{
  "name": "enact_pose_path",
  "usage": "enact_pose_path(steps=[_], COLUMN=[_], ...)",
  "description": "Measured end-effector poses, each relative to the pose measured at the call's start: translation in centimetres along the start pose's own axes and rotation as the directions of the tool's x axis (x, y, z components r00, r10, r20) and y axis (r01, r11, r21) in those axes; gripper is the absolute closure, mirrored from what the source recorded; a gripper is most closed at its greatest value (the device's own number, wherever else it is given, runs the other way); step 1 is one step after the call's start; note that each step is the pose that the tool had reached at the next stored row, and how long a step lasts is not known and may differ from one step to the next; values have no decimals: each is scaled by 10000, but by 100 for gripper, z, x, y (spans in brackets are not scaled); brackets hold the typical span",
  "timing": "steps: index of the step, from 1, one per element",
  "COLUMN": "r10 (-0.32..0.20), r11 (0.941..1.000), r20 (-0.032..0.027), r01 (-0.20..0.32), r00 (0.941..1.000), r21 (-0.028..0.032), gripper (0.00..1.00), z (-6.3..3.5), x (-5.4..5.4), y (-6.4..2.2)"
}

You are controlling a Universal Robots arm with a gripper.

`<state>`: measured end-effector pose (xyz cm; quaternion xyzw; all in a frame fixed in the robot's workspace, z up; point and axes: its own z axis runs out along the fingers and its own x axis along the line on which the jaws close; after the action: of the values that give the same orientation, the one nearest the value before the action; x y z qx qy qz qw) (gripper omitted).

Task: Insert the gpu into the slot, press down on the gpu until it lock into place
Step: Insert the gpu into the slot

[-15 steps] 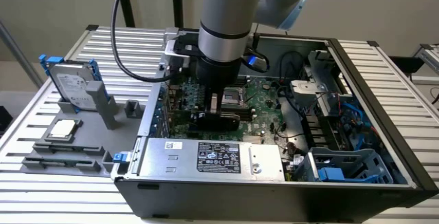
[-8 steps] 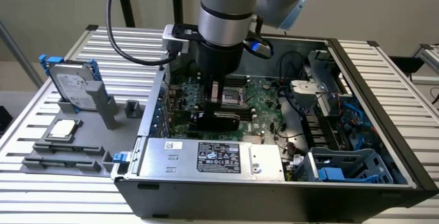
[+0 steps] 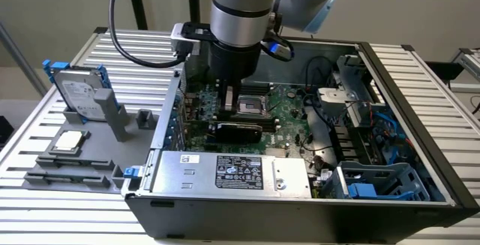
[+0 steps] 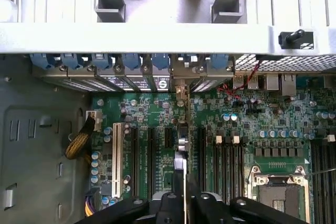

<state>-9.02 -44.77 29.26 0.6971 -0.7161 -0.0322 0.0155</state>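
The gpu [image 4: 186, 129] is a thin black card seen edge-on in the wrist view. It stands upright on the green motherboard [image 4: 157, 124], running from its metal bracket at the case's rear wall back under my gripper [image 4: 185, 199]. My two black fingers [image 4: 170, 203] close in on the card's top edge from either side. In the exterior view the gpu [image 3: 236, 130] stands on the board in front of the CPU socket, with my gripper [image 3: 228, 100] low inside the case just above it. The slot is hidden beneath the card.
A white slot [image 4: 116, 153] and black slots [image 4: 150, 156] lie parallel beside the card, with memory strips [image 4: 226, 166] and the CPU socket [image 4: 278, 192] on its other side. The silver power-supply box [image 3: 232, 172] fills the case's near side. A hard drive [image 3: 78, 96] stands in a grey fixture outside.
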Motion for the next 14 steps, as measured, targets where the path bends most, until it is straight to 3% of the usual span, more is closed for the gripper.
enact_pose_path(steps=[9, 11, 14], r10=[-52, -60, -72], r11=[10000, 9999, 9997], r20=[-9, -17, -40], r01=[52, 60, 71], r00=[10000, 10000, 10000], r21=[-24, -81, -235], gripper=[89, 89, 89], z=[18, 17, 13], x=[8, 8, 4], y=[267, 307, 354])
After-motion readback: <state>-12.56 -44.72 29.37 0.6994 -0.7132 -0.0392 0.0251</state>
